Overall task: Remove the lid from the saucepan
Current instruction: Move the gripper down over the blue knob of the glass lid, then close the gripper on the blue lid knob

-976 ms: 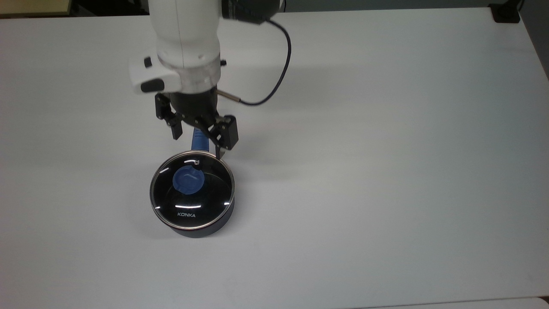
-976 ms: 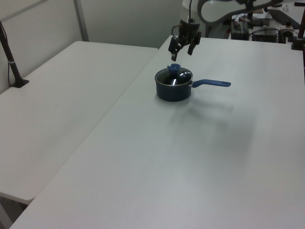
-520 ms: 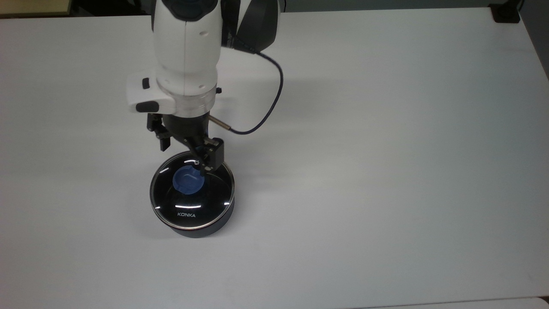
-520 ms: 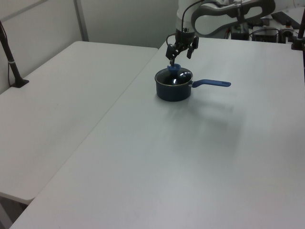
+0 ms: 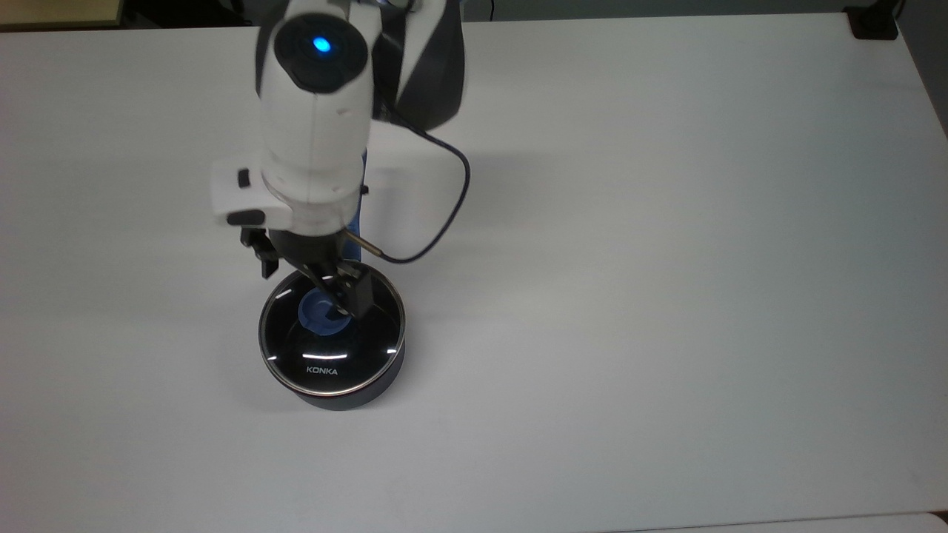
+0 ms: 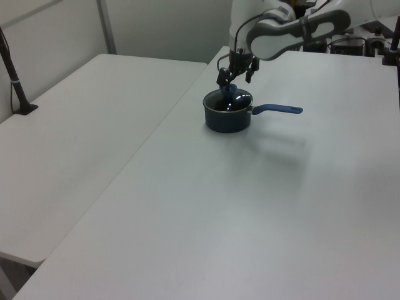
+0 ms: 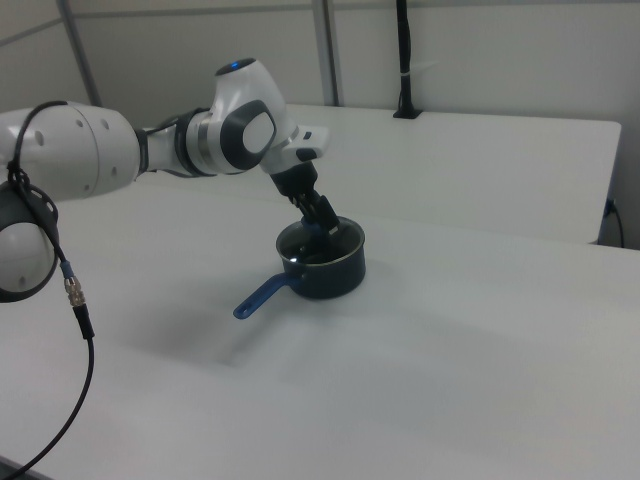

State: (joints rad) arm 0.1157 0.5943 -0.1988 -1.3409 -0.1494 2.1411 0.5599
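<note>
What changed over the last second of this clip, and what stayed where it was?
The gripper moved from above the saucepan's handle, towards the top view's bottom, and came down over the lid's blue knob, its fingers open to either side of it; nothing is gripped yet. The lid stays seated on the saucepan, which has not shifted on the table.

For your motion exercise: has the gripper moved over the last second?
Yes. In the top view the gripper has come down-frame over the lid, whose lettering stayed put.
</note>
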